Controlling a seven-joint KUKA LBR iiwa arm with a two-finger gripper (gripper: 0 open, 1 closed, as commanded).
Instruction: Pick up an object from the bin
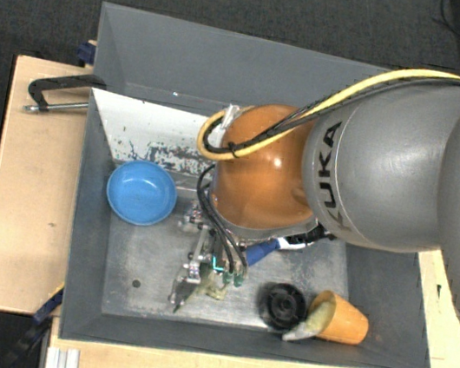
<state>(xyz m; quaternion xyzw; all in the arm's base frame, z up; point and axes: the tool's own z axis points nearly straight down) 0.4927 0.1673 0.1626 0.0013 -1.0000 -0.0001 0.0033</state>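
My gripper (188,282) hangs low over the bin's floor, left of the middle and near the front wall. A small pale thing (214,287) lies right beside it on its right; whether the two touch I cannot tell. A blue bowl (140,193) stands upright to the gripper's upper left, apart from it. A black round ribbed thing (282,306) rests on the floor to its right.
An orange cup (341,323) lies on its side at the front right, with a pale scrap (309,323) at its mouth, touching the black round thing. A blue item (260,251) pokes out from under the arm's orange cover. The arm hides the bin's back right.
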